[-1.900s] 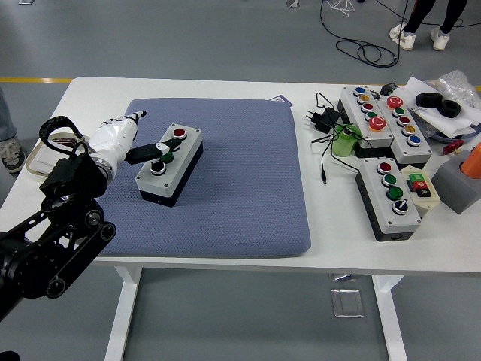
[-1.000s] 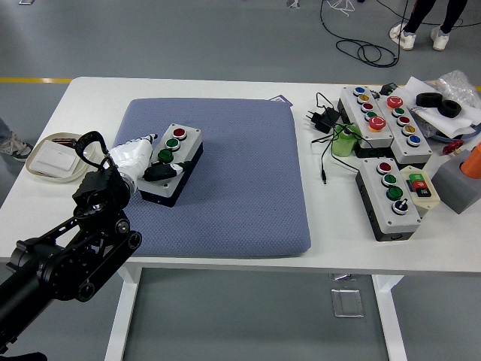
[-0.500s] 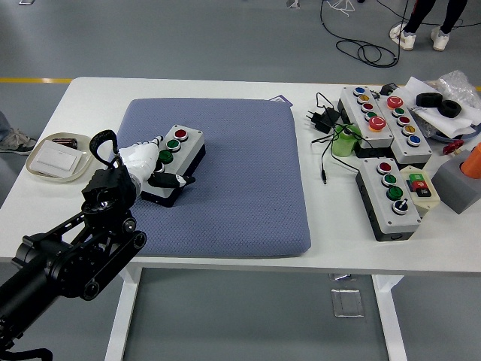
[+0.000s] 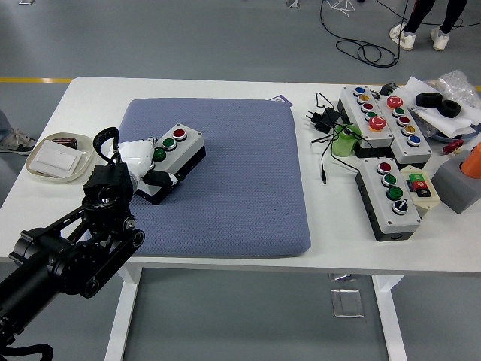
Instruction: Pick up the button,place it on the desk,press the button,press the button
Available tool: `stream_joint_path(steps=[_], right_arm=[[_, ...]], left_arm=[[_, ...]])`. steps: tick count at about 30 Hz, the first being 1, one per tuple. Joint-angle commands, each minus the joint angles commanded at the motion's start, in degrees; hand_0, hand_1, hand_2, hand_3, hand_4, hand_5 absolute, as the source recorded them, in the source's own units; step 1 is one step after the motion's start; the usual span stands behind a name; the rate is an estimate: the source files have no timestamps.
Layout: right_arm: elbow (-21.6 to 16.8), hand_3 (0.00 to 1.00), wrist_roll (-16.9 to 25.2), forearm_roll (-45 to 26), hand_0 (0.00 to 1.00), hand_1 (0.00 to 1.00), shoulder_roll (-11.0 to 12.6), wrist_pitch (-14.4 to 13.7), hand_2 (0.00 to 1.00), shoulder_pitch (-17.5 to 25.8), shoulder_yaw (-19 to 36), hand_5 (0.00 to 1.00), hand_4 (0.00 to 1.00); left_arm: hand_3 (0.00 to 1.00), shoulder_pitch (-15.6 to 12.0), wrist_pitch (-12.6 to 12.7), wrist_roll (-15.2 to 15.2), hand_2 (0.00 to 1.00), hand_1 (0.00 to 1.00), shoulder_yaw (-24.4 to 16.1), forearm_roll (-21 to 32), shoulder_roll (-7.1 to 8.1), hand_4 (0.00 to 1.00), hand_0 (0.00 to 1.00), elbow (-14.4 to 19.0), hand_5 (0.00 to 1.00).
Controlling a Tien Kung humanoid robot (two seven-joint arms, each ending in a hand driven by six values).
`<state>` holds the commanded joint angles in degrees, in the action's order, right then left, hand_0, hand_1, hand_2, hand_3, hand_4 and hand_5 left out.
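Note:
A grey button box (image 4: pixel 176 150) with a red and two green buttons on top lies on the blue pad (image 4: pixel 225 180), near its left side. My left hand (image 4: pixel 146 162), white with black fingertips, is curled around the near left end of the box, fingers over its top and thumb along its front side. The box's nearest button is hidden under the hand. The right hand is out of view.
A white dish (image 4: pixel 56 156) sits left of the pad. To the right lie three more button boxes (image 4: pixel 391 197) (image 4: pixel 368 120) (image 4: pixel 409 128), a black adapter with cables (image 4: pixel 319 119), a green object (image 4: pixel 344 143), tape rolls (image 4: pixel 440 104) and an orange item on a grey block (image 4: pixel 462 177).
My left arm has swung in toward the box and the hand has closed around its near end. The box has turned a little and shifted slightly to the upper left.

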<state>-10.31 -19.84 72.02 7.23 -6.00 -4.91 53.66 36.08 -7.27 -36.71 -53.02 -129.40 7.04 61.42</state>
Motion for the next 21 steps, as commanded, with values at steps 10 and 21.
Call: stream_joint_path(steps=[10, 21], right_arm=[[0.0, 0.560, -0.1, 0.2, 0.641, 0.451, 0.0, 0.0, 0.616, 0.2, 0.2, 0.217, 0.303], [0.0, 0.559, -0.1, 0.4, 0.641, 0.450, 0.0, 0.0, 0.616, 0.5, 0.4, 0.216, 0.303]], left_arm=[[0.356, 0.2, -0.5, 5.8, 0.212, 0.275, 0.8, -0.6, 1.16, 0.434, 0.432, -0.4, 0.002], [0.325, 0.5, 7.8, 22.9, 0.182, 0.252, 1.1, -0.6, 3.35, 0.354, 0.451, -0.8, 0.002]])
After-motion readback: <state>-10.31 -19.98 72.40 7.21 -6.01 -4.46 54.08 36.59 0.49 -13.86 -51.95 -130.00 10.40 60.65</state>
